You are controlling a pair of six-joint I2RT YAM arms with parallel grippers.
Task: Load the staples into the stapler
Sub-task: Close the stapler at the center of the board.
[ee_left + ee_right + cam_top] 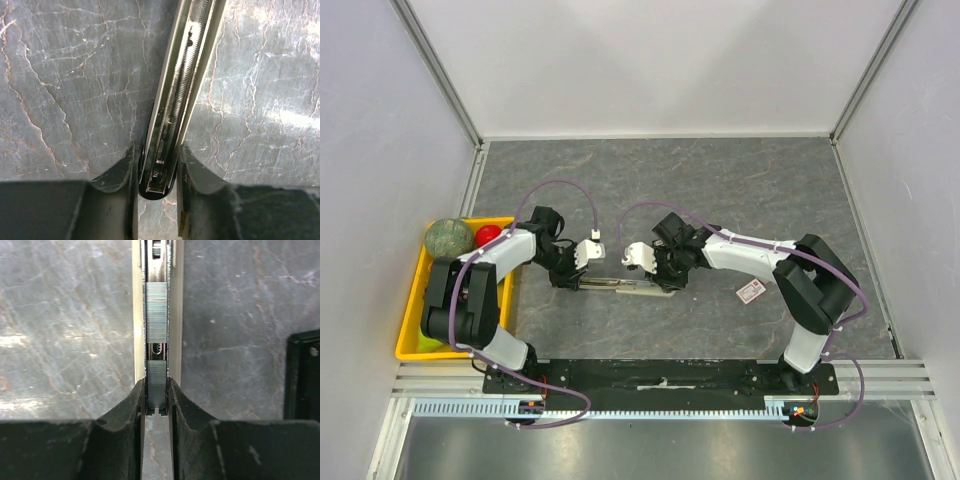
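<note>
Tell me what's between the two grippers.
The open stapler, staples in its channel, spans left gripper to right gripper; top view shows it.

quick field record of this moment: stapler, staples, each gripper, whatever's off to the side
stapler: open, lying flat mid-table between the arms, channel facing up
left gripper: shut on the stapler's end
right gripper: shut on the stapler's channel, a staple strip inside it
second strip: further along the channel
staples box: on the table, right of the stapler
yellow tray: far left, holds green ball and red ball
</note>
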